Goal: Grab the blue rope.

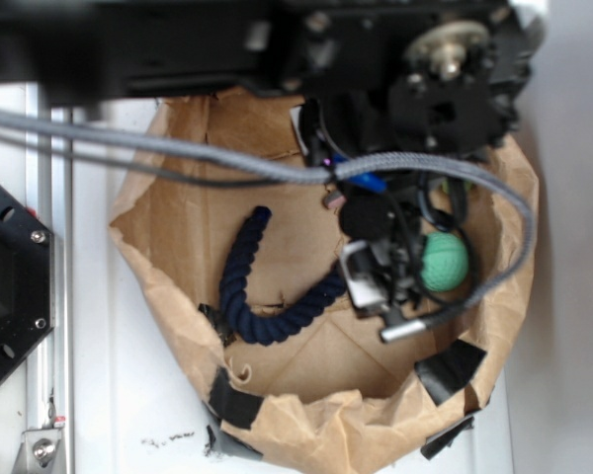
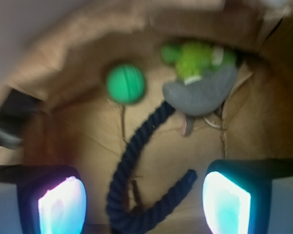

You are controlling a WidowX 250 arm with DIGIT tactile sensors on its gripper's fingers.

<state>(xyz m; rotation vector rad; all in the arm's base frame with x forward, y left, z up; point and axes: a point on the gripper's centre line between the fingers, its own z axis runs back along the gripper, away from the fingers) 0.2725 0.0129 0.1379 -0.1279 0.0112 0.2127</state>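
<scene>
The blue rope (image 1: 277,301) lies on the floor of a crumpled brown paper tray (image 1: 178,296), bent in a U. In the exterior view 1 end points up toward 12 o'clock at the left, the bend sits low near 7 o'clock of the tray floor, and the other arm runs up toward 2 o'clock, where it disappears under the robot's wrist. In the wrist view the rope (image 2: 136,161) fills the centre: the bend is at the bottom edge, a long arm climbs toward 1 o'clock and meets a grey stuffed toy (image 2: 200,92), and the short free end stops just left of the right finger.

The gripper (image 2: 144,197) hangs over the tray with its fingers (image 2: 61,202) spread wide; the 2 glowing pads stand at the lower left and lower right of the wrist view, with the rope's bend between them. Nothing is held. The pads do not touch the paper floor.

A green ball (image 2: 126,84) rests at 11 o'clock from the rope's long arm in the wrist view, apart from it; in the exterior view the ball (image 1: 443,262) shows at the right of the wrist. A fuzzy yellow-green part (image 2: 195,58) sits on top of the grey toy.

A thick grey braided cable (image 1: 178,148) loops across the top of the tray and down its right side. Black tape patches (image 1: 450,367) hold the paper rim at the lower edge. The tray sits on a white counter (image 1: 128,395).
</scene>
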